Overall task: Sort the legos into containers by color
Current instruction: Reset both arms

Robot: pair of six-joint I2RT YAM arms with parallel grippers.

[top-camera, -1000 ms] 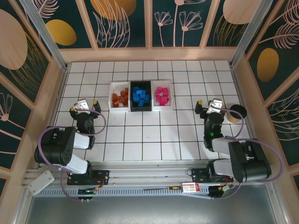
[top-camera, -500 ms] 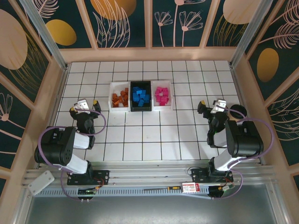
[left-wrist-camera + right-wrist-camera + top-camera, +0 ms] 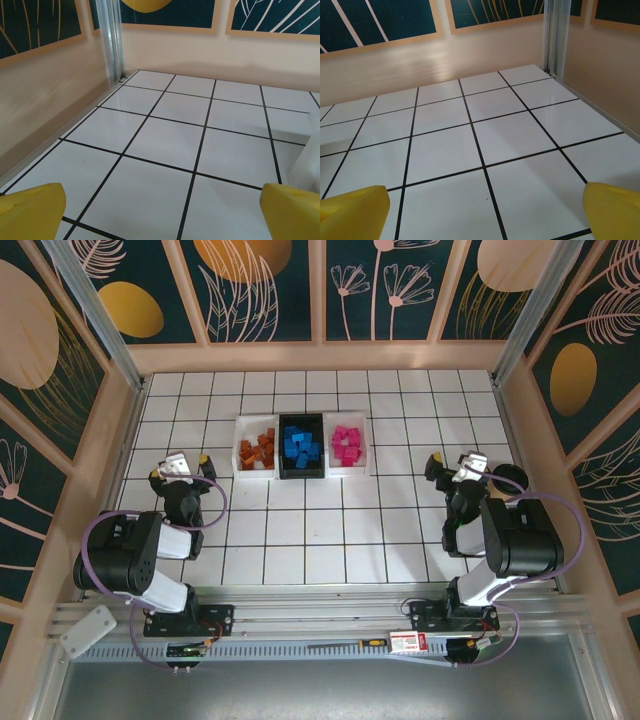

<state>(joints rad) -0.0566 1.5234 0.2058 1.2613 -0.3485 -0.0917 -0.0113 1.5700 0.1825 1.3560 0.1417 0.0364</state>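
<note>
Top view with both wrist views. Over the last second my right arm [image 3: 515, 540] has folded back toward its base, and my right tool [image 3: 457, 464] has settled slightly farther right, near the right edge of the white tiled table [image 3: 300, 530]. My left tool [image 3: 180, 466] is staying where it was. Both tools are standing released and empty, yellow fingertips [image 3: 31, 210] spread wide over bare tiles. The small studded plastic legos are lying sorted: orange-brown bricks [image 3: 257, 450] in the left white rectangular tray [image 3: 256, 421], blue bricks [image 3: 301, 448] in the black middle tray [image 3: 301, 418], and magenta-pink bricks [image 3: 347, 446] in the right white tray [image 3: 348, 421]. Every brick I can make out is lying in a tray, so I am judging the sorting finished and the arms retired. The trays are sitting side by side toward the far middle, well apart from my right tool but close to my left one.
</note>
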